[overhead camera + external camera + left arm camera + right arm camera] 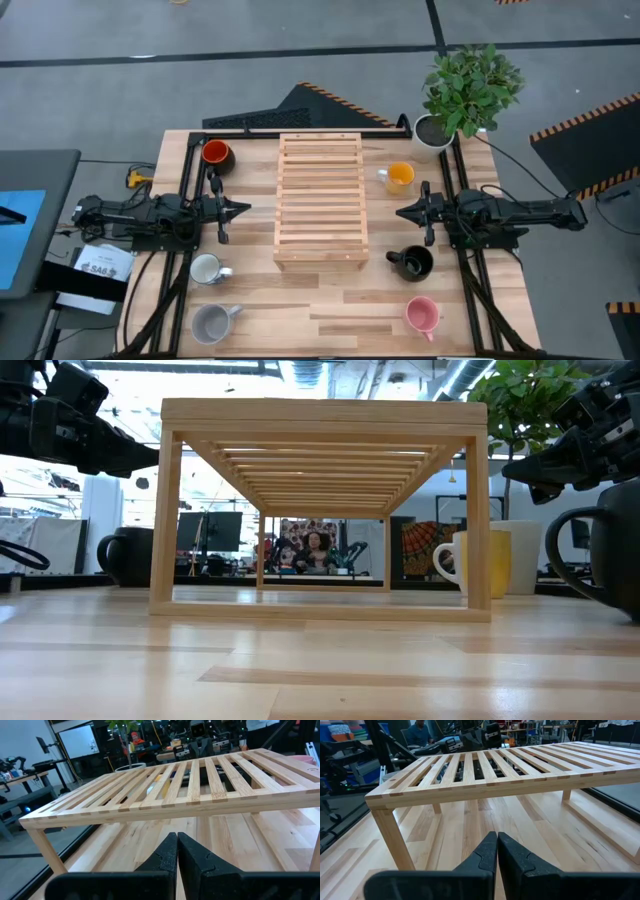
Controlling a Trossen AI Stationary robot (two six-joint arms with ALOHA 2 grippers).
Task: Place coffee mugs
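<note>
While both arms are hovering on opposite sides of the wooden slatted rack (pixel 320 200) in the high view, the left tool (pixel 240 209) and right tool (pixel 402 212) are each pointing at it with fingers clenched and holding nothing. Six mugs are standing on the table (pixel 330 310): the red-orange mug (pixel 215 153) near the far left corner, the yellow-orange mug (pixel 399 175) by the rack's right side, the white mug (pixel 205 269) and grey mug (pixel 211 322) toward the near left corner, the black mug (pixel 414 262) and pink mug (pixel 421 315) toward the near right. A potted plant (pixel 465 90) is sitting at the far right corner.

From the low view, the rack is filling the middle, with a yellow-orange mug (pixel 480 564) beside its right leg.

Both wrist views are showing each tool's fingers pressed together, facing the rack's slats.
</note>
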